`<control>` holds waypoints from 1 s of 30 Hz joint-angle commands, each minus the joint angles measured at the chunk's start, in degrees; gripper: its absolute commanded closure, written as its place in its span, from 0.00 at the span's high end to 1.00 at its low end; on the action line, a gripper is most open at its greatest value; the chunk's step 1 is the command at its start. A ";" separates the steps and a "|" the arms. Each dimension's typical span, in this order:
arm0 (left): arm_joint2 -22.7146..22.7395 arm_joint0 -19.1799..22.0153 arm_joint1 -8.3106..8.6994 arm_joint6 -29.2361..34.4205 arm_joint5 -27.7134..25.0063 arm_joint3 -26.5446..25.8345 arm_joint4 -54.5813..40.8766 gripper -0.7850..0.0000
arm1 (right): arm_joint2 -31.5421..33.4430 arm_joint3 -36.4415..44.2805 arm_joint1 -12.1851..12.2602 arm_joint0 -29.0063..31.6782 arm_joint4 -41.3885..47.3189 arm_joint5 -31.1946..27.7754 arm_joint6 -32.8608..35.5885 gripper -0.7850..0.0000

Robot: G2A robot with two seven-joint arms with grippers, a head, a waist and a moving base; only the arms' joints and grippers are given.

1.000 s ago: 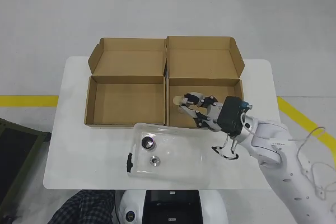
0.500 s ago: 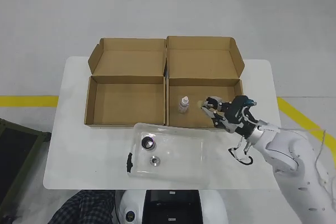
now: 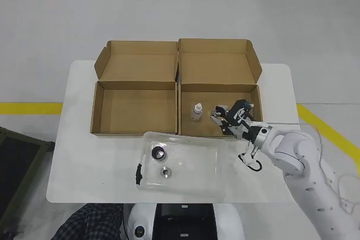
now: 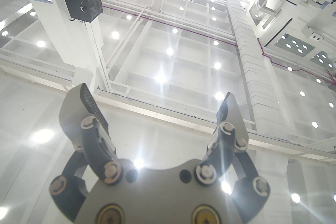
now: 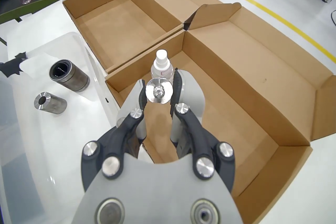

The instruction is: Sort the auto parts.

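My right gripper (image 5: 159, 88) is shut on a small shiny metal disc part (image 5: 155, 91), pinched edgewise between its fingertips. In the top view this gripper (image 3: 219, 114) hovers over the right cardboard box (image 3: 243, 99), near its front wall. A small white spray bottle (image 3: 196, 111) (image 5: 162, 67) stands upright in that box, just beyond the held part. Two dark metal cylinders (image 3: 160, 152) (image 3: 166, 173) lie in the clear plastic tray (image 3: 210, 180) in front of the boxes. My left gripper (image 4: 155, 93) points up at the ceiling, open with nothing between its fingers.
The left cardboard box (image 3: 135, 111) sits beside the right one, both with lids folded back. A black clip (image 3: 138, 173) sits on the tray's left edge. Bare white table (image 3: 78, 150) lies left of the tray.
The right arm has pulled its wrist back to the right and turned, so the gripper shifted right within the right box. The spray bottle now stands uncovered to its left.
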State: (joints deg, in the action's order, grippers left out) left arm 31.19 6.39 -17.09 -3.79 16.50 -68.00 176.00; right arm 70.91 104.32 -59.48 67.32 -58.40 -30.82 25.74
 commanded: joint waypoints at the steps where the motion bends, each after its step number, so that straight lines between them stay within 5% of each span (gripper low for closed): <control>1: 0.00 0.00 0.00 0.00 0.00 0.00 0.00 1.00 | -0.87 -1.31 -0.15 -1.10 -0.15 0.12 0.79 0.00; 30: 0.00 0.00 0.00 0.00 0.00 0.00 0.00 1.00 | -10.59 -16.02 -2.81 -12.15 0.84 4.17 10.44 0.00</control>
State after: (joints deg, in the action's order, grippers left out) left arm 31.19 6.39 -17.09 -3.79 16.50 -68.00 176.00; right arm 60.59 88.76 -62.21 55.39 -57.68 -26.78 36.17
